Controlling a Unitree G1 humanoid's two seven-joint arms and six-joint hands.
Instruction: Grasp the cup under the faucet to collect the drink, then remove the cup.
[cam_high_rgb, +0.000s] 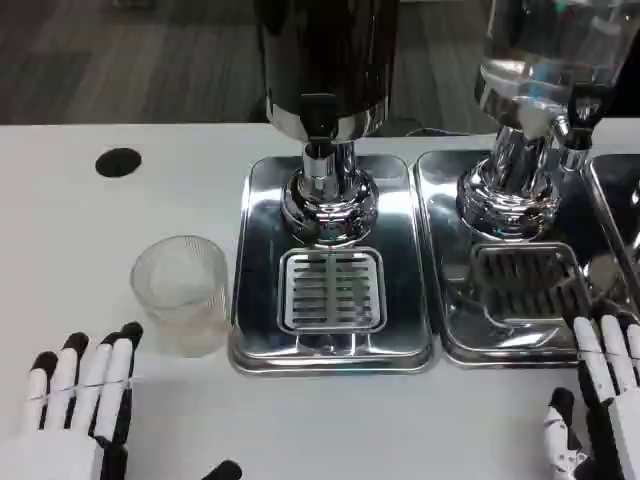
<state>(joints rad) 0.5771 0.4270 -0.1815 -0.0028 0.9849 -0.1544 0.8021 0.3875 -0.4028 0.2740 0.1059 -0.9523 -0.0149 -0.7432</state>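
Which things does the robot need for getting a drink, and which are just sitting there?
Needed: clear plastic cup, dark drink dispenser with its faucet, shiny steel drip tray, left robot hand.

Just there: clear second dispenser, black round table hole.

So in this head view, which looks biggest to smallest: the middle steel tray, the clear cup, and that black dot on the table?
1. Middle steel tray
2. Clear cup
3. Black dot, though it lies farther from the camera

The left hand (80, 400) and right hand (600, 400) have white backs and white fingers with black tips.
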